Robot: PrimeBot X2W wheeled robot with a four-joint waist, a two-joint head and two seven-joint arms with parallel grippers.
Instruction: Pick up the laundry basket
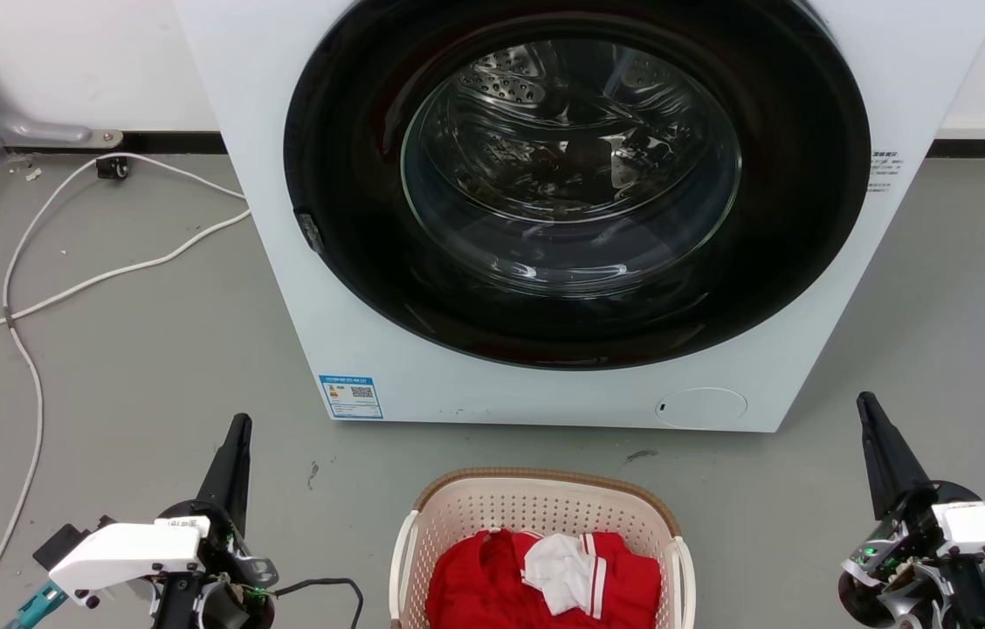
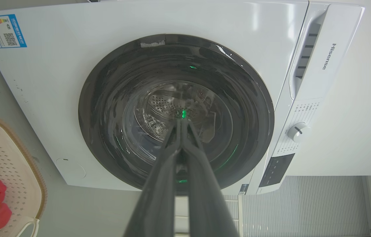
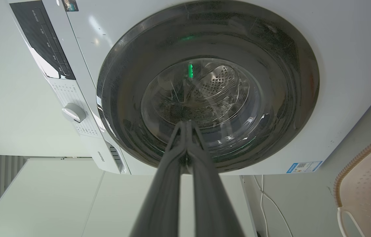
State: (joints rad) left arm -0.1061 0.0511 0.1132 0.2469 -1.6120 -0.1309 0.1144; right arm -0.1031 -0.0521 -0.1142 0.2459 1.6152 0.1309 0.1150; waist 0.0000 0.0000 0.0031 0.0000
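The laundry basket [image 1: 545, 511], cream with perforated walls, a brown rim and white side handles, stands on the floor at the bottom middle of the head view, holding red and white clothes [image 1: 545, 577]. Its edge shows in the left wrist view [image 2: 11, 171] and in the right wrist view [image 3: 366, 184]. My left gripper [image 1: 239, 424] is to the basket's left, shut and empty, fingers pressed together [image 2: 182, 123]. My right gripper [image 1: 866, 402] is to the basket's right, also shut and empty [image 3: 187, 123]. Both are well apart from the basket.
A white front-loading washing machine [image 1: 353, 288] with a closed dark round door [image 1: 575, 175] stands just behind the basket. White cables [image 1: 30, 306] trail over the grey floor at the left. A white wall runs behind.
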